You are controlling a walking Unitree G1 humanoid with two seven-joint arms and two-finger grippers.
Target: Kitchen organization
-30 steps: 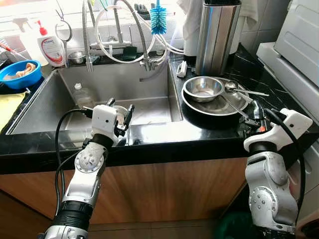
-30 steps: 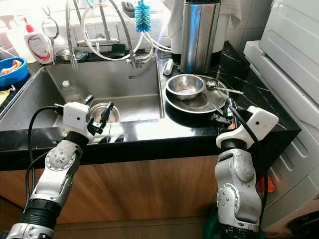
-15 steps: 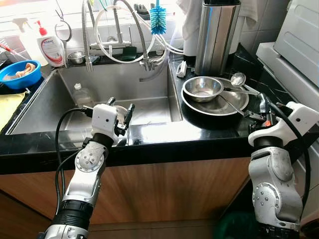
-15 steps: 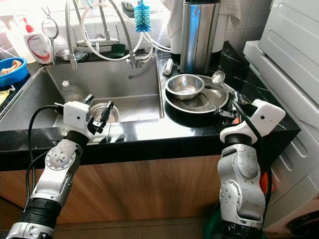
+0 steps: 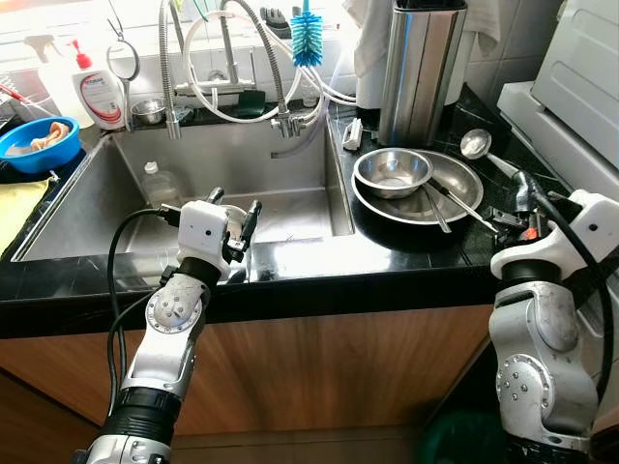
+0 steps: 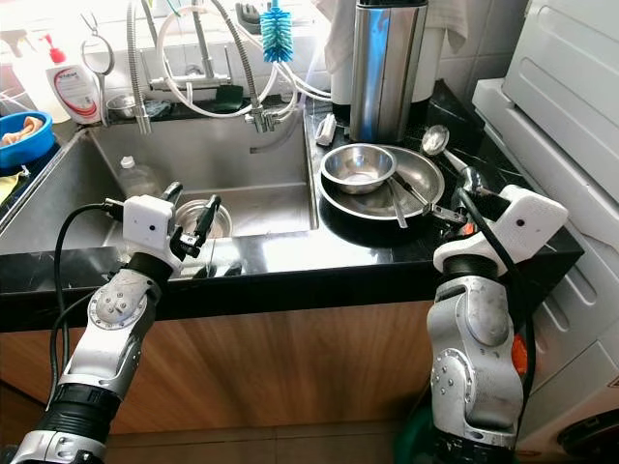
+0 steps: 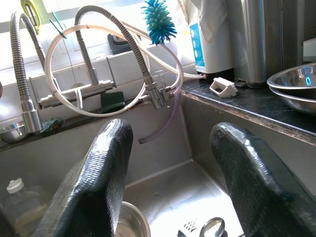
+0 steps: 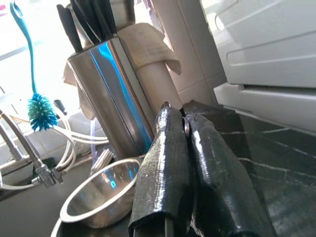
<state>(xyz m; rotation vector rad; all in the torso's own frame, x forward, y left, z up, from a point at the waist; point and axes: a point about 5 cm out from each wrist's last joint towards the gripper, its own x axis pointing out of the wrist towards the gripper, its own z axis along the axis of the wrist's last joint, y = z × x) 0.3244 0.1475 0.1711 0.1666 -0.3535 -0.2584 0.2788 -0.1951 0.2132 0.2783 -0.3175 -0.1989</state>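
Note:
My right gripper is over the black counter to the right of the steel plate, shut on the thin handle of a steel ladle. The ladle's bowl points toward the back of the counter. In the right wrist view the two fingers press together with a sliver of metal between them. A small steel bowl sits in the plate with two utensils beside it. My left gripper stands open at the sink's front edge, holding nothing.
A steel knife block stands behind the plate. A white appliance rises at the right. The sink holds a plastic bottle and a small steel bowl. A blue brush, a soap bottle and a blue bowl line the back.
My right gripper has moved right and back with the ladle, whose bowl has swung from the plate's rim out over the counter. The left arm has not moved.

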